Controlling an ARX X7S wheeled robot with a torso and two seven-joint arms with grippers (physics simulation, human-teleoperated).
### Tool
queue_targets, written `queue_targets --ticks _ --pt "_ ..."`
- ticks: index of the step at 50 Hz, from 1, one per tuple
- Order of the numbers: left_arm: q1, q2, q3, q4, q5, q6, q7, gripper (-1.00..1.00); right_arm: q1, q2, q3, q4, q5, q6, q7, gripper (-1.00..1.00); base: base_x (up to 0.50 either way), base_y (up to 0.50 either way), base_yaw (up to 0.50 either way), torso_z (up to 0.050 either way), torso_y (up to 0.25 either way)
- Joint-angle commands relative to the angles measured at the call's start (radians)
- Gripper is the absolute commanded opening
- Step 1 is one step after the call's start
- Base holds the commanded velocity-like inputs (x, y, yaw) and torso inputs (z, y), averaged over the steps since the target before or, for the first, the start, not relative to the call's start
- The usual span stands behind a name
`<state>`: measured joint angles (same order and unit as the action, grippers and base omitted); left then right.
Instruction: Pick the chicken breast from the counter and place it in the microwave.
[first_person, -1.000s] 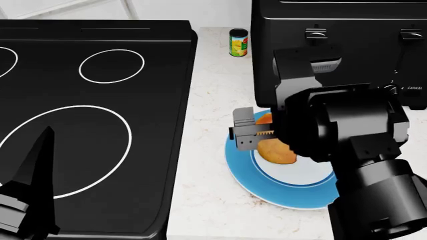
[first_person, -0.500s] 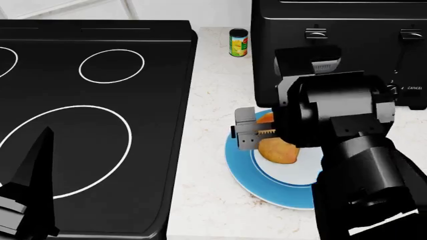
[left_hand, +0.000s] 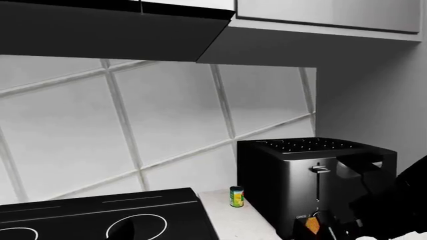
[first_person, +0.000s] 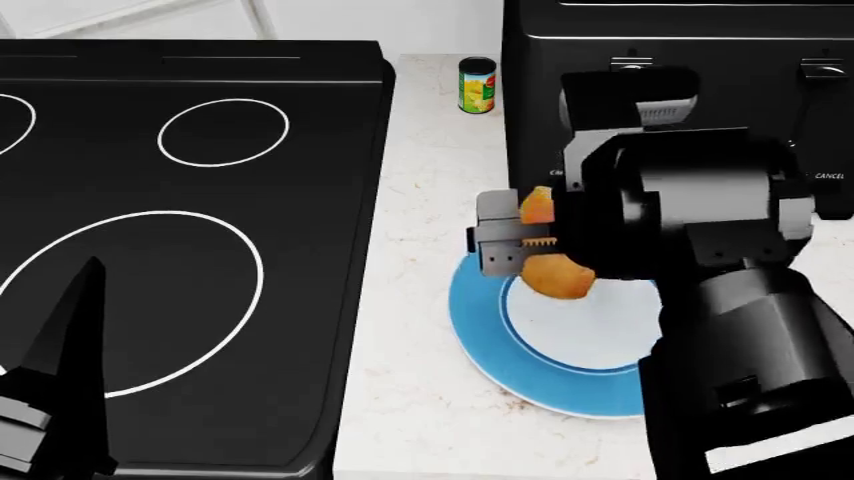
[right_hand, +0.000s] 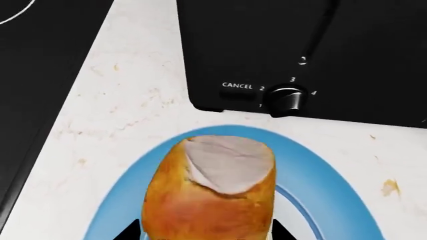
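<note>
Since a second ago our right gripper (first_person: 514, 245) has lifted the chicken breast (first_person: 554, 270) above the blue plate (first_person: 534, 370), jaws pinching it: golden-orange, speckled brown, pale whitish end (right_hand: 223, 162) showing. Our left gripper (first_person: 54, 400) hangs over the stovetop (first_person: 200, 200); we cannot tell its state. Beyond stand the black toaster (first_person: 667, 60) and small can (first_person: 478, 86) on the counter (first_person: 414, 300).

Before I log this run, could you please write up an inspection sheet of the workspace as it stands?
Surface: off-white speckled counter, black stovetop beside it.
Job's things: chicken breast gripped above the blue plate; whether they touch is unclear; microwave nothing seen.
Clutter: small can by the wall; black toaster with dial and CANCEL button.
Grippers: right gripper shut on the chicken breast; left arm over the stovetop, its gripper unreadable.
Cables: nothing seen.
Surroundings: tiled wall, cabinets above.
</note>
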<state>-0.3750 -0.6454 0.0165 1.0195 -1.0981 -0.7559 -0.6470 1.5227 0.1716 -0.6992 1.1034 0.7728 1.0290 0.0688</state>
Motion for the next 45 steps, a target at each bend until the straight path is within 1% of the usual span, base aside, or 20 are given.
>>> queue_targets --ticks 1,3,6,9,12,13,15,16,19,23,25,28,30,40,45 --pt "-0.004 -0.008 0.017 -0.006 0.007 0.016 -0.007 1.0 -0.064 0.135 0.165 -0.489 0.131 0.197 0.26 -1.0 0.0 0.0 0.0 0.0 0.0" --pt "-0.006 -0.007 0.022 -0.007 0.011 0.017 -0.008 1.0 -0.074 0.155 0.218 -0.599 0.186 0.255 0.326 -1.0 0.0 0.0 0.0 0.0 0.0" --pt "-0.01 -0.009 0.026 -0.009 0.011 0.02 -0.01 1.0 -0.087 0.173 0.266 -0.699 0.235 0.299 0.384 -1.0 0.0 0.0 0.0 0.0 0.0" --pt "-0.011 -0.008 0.031 -0.014 0.021 0.025 -0.005 1.0 -0.127 0.197 0.354 -0.872 0.341 0.384 0.48 -1.0 0.0 0.0 0.0 0.0 0.0" --pt "-0.019 -0.006 0.035 -0.02 0.022 0.027 -0.006 1.0 -0.165 0.205 0.434 -0.992 0.431 0.441 0.576 -1.0 0.0 0.0 0.0 0.0 0.0" --pt "-0.021 -0.005 0.039 -0.022 0.026 0.028 -0.005 1.0 -0.184 0.208 0.471 -1.057 0.475 0.463 0.627 -1.0 0.0 0.0 0.0 0.0 0.0" --pt "-0.029 -0.001 0.044 -0.028 0.029 0.028 -0.006 1.0 -0.222 0.201 0.585 -1.175 0.615 0.508 0.787 -1.0 0.0 0.0 0.0 0.0 0.0" --pt "-0.03 -0.001 0.044 -0.029 0.028 0.029 -0.006 1.0 -0.227 0.204 0.597 -1.202 0.65 0.517 0.831 -1.0 0.0 0.0 0.0 0.0 0.0" --pt "-0.035 0.005 0.047 -0.039 0.036 0.035 -0.006 1.0 -0.27 0.227 0.669 -1.344 0.899 0.501 1.065 -1.0 0.0 0.0 0.0 0.0 0.0" --pt "-0.049 0.009 0.049 -0.049 0.039 0.038 -0.007 1.0 -0.324 0.275 0.692 -1.49 1.023 0.457 1.188 -1.0 0.0 0.0 0.0 0.0 0.0" --pt "-0.052 0.016 0.052 -0.059 0.049 0.045 -0.003 1.0 -0.351 0.307 0.696 -1.557 1.117 0.406 1.275 -1.0 -0.43 0.03 0.0 0.0 0.0" --pt "-0.041 0.025 0.064 -0.067 0.075 0.058 0.015 1.0 -0.382 0.33 0.699 -1.611 1.186 0.361 1.327 -1.0 -0.5 0.06 0.0 0.0 0.0" --pt "-0.036 0.023 0.064 -0.074 0.086 0.065 0.026 1.0 -0.396 0.333 0.697 -1.634 1.2 0.348 1.337 -1.0 -0.5 0.06 0.0 0.0 0.0" --pt "-0.02 0.01 0.054 -0.082 0.094 0.085 0.041 1.0 -0.472 0.33 0.746 -1.688 1.172 0.314 1.317 -1.0 -0.5 0.06 0.0 0.0 0.0" --pt "-0.017 0.005 0.046 -0.079 0.085 0.089 0.037 1.0 -0.474 0.339 0.748 -1.695 1.172 0.302 1.315 -1.0 -0.5 0.06 0.0 0.0 0.0"
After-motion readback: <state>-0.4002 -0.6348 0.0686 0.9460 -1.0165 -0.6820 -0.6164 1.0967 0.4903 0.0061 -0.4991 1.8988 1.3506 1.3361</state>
